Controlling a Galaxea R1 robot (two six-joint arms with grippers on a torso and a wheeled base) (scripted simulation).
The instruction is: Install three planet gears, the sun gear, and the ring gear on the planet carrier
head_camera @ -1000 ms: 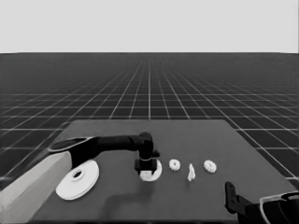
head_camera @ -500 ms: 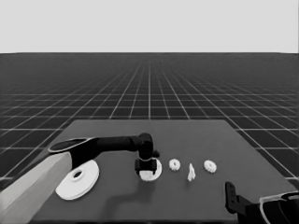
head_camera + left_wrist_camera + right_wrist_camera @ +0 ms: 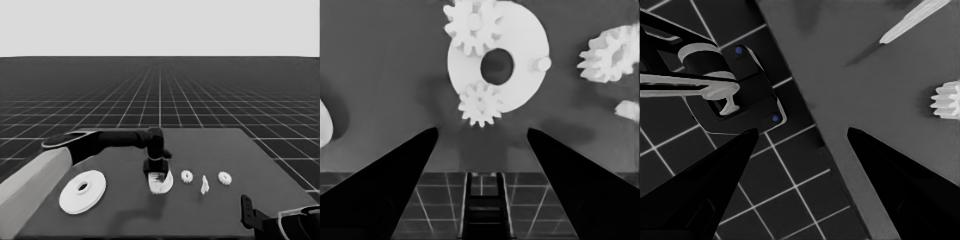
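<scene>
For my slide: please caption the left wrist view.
Open left gripper above the smaller round part, two gears seated.

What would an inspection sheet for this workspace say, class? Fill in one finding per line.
Surface: dark table.
Job's things: smaller round part carries two gears, one peg bare; larger round part lies apart; two loose gears on the table.
Clutter: thin white piece.
Grippers: left gripper over the smaller round part, jaws open, empty; right gripper parked at the table's corner, jaws open.
Cables: nothing seen.
Surroundings: gridded floor.
</scene>
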